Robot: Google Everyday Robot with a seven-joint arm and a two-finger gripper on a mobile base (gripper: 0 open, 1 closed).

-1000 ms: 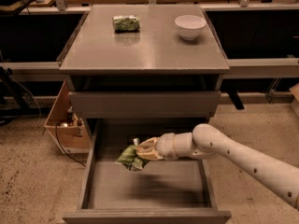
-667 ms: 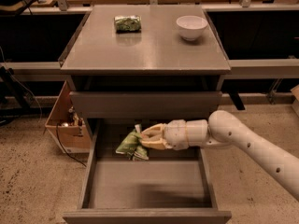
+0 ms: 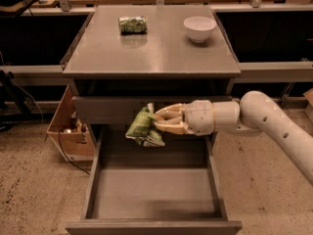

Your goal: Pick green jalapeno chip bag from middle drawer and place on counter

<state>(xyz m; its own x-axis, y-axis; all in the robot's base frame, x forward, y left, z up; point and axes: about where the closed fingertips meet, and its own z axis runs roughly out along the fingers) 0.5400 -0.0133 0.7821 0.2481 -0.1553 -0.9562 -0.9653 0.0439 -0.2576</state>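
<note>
The green jalapeno chip bag [image 3: 143,129] is a crumpled green foil bag with pale print. It hangs in the air in front of the shut upper drawer face, above the open middle drawer [image 3: 154,192]. My gripper [image 3: 159,121] reaches in from the right and is shut on the bag's right edge. The drawer's grey floor is bare. The grey counter [image 3: 151,48] lies above and behind the bag.
A roll-shaped green package [image 3: 132,24] and a white bowl [image 3: 199,28] sit at the back of the counter. A cardboard box [image 3: 68,126] with cables stands on the floor to the left of the cabinet. Wooden tables run along the back.
My gripper has lifted the bag from low inside the drawer up to the height of the upper drawer face. The arm has risen with it.
</note>
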